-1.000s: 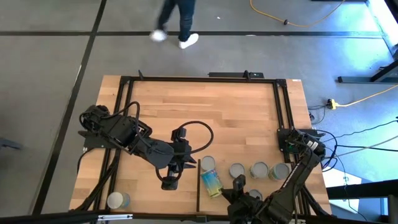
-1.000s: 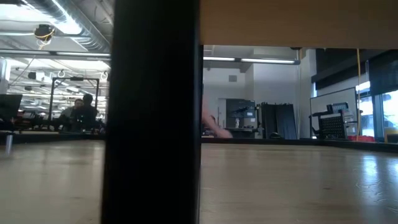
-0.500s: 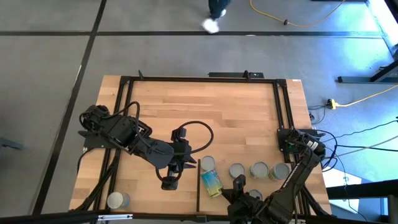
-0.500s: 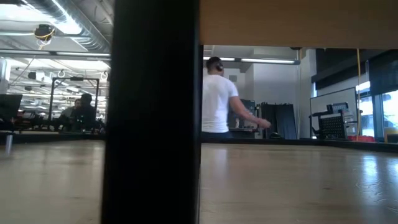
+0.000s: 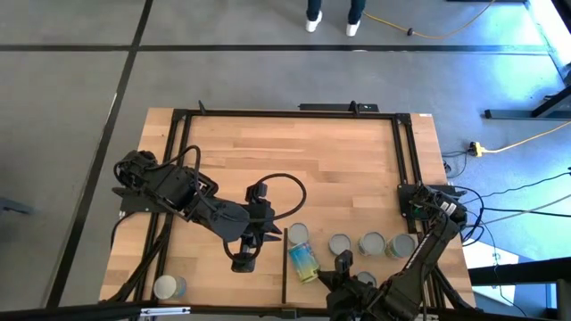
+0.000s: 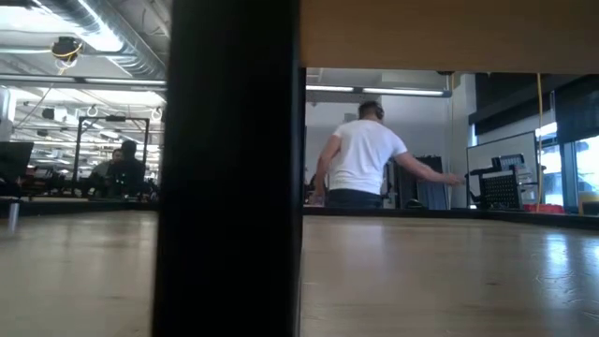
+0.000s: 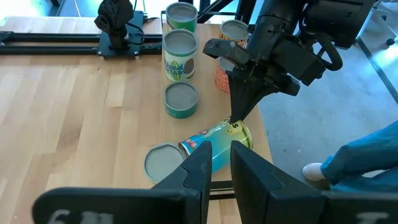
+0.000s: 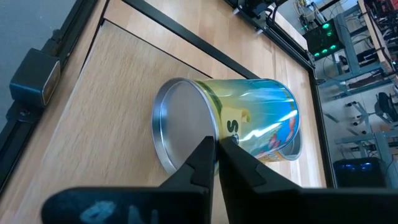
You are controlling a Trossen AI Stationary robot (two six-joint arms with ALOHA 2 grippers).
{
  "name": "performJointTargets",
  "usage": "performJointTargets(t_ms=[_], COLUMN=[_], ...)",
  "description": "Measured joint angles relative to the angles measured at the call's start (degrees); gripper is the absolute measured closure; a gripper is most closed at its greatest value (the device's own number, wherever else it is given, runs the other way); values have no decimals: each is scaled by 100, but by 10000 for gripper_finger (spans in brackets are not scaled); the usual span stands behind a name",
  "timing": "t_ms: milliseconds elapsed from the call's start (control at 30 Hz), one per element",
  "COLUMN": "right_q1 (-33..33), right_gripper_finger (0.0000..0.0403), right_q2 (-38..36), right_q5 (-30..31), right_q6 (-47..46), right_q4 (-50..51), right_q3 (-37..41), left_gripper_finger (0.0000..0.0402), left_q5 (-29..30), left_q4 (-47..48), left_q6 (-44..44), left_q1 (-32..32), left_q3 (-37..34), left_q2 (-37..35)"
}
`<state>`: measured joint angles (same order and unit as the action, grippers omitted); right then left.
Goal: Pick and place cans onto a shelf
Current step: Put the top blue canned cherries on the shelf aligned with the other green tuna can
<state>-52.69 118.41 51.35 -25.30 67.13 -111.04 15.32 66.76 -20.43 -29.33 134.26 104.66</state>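
Note:
A blue-and-yellow can (image 5: 303, 261) lies on its side on the pale shelf (image 8: 112, 112), its silver end (image 8: 183, 134) facing my right arm. My right gripper (image 8: 216, 146), shut, has its tips at that end's rim; the left wrist view shows it (image 7: 235, 119) slanting down onto the can's yellow end. My left gripper (image 5: 243, 261) hangs just left of the shelf's dark edge strip, its fingers (image 7: 199, 165) a little apart with nothing between them. Several more cans (image 5: 339, 243) stand upright on their bases on the shelf. My right gripper meets the lying can at the upper rim of its silver end (image 8: 213, 132), at the yellow end of the label. The shut fingers slant down from the table's near right. Whether they pinch the rim's lip or only rest against it does not show. The can lies on its side on the shelf.
One can (image 5: 168, 287) stands alone on the plank tabletop at the near left corner. A black frame (image 5: 285, 113) runs round the tabletop. In the low view a dark post (image 6: 229, 168) fills the middle, and a person (image 6: 365, 159) stands beyond the far edge.
Both arms and all the cans have kept still. A person beyond the table's far edge has walked toward the right.

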Motion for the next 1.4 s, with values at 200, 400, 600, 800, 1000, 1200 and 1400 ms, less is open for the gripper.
performJointTargets(t_ms=[200,400,600,800,1000,1200,1400], right_q1=[0,2,2,-2,-2,-2,-2], right_gripper_finger=[381,381,381,381,381,381,381], right_q2=[0,2,4,4,7,7,7], right_q5=[0,-29,-141,-216,-219,-349,-498], right_q6=[4,4,14,9,15,24,26], right_q4=[-2,11,12,10,46,190,314], right_q3=[0,-75,-210,-295,-516,-717,-937], left_gripper_finger=[350,350,350,350,350,350,350], left_q5=[1,0,-1,-1,-1,-1,-1], left_q4=[0,0,-51,-66,-85,-88,-87], left_q6=[0,0,0,0,0,0,0], left_q1=[-1,-1,-1,-1,-1,-1,-1], left_q3=[0,0,0,0,0,0,0], left_q2=[0,0,0,0,0,0,0])
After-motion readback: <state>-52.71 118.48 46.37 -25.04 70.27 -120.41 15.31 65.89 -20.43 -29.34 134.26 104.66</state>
